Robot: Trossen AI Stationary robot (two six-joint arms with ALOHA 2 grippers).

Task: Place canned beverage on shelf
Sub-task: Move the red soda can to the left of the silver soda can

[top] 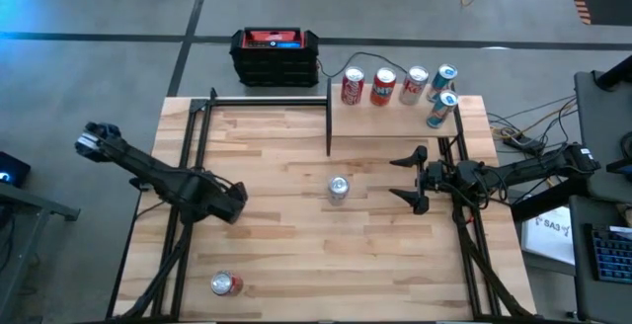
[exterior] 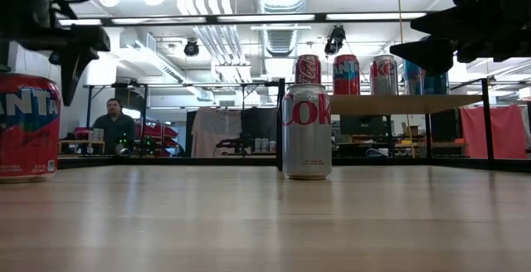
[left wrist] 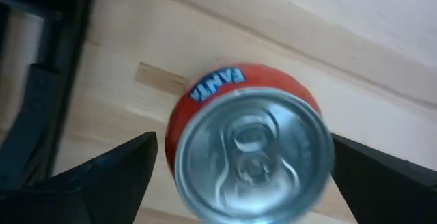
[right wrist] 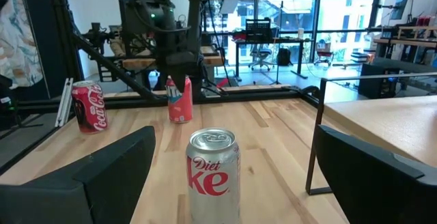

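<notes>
Diet Coke can (top: 339, 189) stands upright near the middle of the tabletop (top: 276, 255): silver body, red lettering, pull-tab top unopened. Nothing touches it.

Right end effector (top: 410, 178) sits just to the can's right, aimed at it, fingers spread wide, holding nothing. In the right wrist view the can (right wrist: 213, 176) stands between and ahead of the two dark fingers, apart from both.

Shelf (top: 395, 121), a pale wood board on thin black posts, occupies the far right corner of the tabletop. Five cans stand on it: two red, one silver, two blue-and-silver.

Left end effector (left wrist: 239, 176) hangs over an orange Fanta can (top: 226, 283) upright on the tabletop's left side, fingers wide on either side, not gripping.

Black-and-red box (top: 275, 55) sits on the floor beyond the tabletop.
</notes>
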